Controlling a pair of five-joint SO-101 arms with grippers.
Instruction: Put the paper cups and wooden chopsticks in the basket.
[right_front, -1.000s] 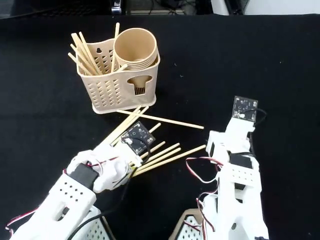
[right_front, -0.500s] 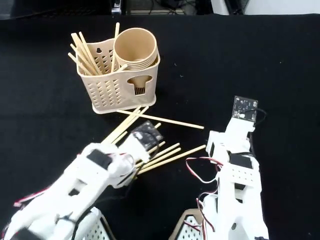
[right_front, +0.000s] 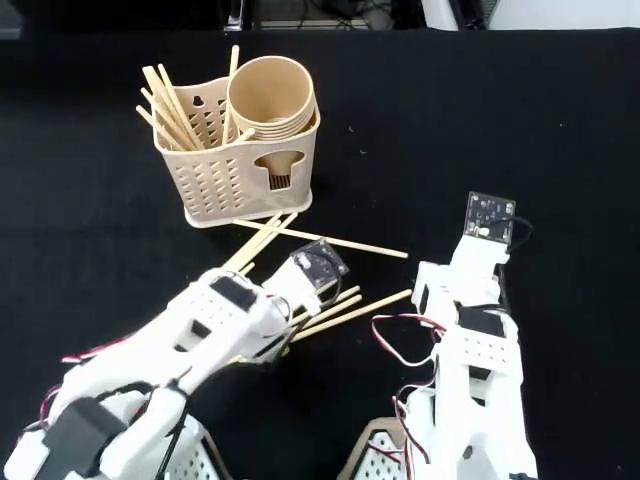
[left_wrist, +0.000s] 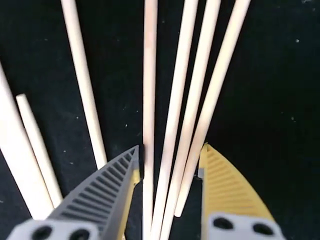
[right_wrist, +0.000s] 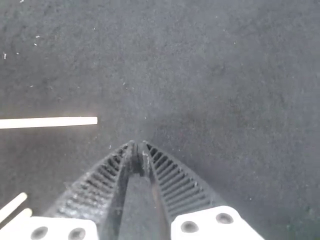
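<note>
Loose chopsticks (right_front: 340, 305) lie fanned on the black cloth (right_front: 520, 120) in front of the basket (right_front: 240, 185), under the left arm's wrist. One single stick (right_front: 330, 241) lies crosswise just nearer the basket. Basket: pale perforated plastic, two compartments; nested paper cups (right_front: 272, 95) stand upright in one, a bundle of sticks (right_front: 165, 105) leans out of the other. Left gripper (left_wrist: 170, 150) is spread, grey jaw and yellow jaw astride several sticks that run lengthwise between them, close together and nearly parallel; jaw faces ribbed. Right gripper (right_wrist: 137, 146) is pinched together on nothing, low over bare cloth, a stick end (right_wrist: 50, 121) off to one side. Handling, as judged: the sticks are plain pale wood, round, slim, smooth and straight. They look light and stiff and should not bend under a pinch, but are apt to roll on the cloth and to slip sideways or ride over one another when jaws close on more than one. They sit thin against the table, so the fingertips need to get right down to the cloth. Best hold looks near mid-length, across the stick, so it lifts level; a hold near one end would let the long end droop and swing. Cloth is matte, faintly napped, giving some friction. Basket looks light; a long stick knocked on its rim could shove or tip it.
</note>
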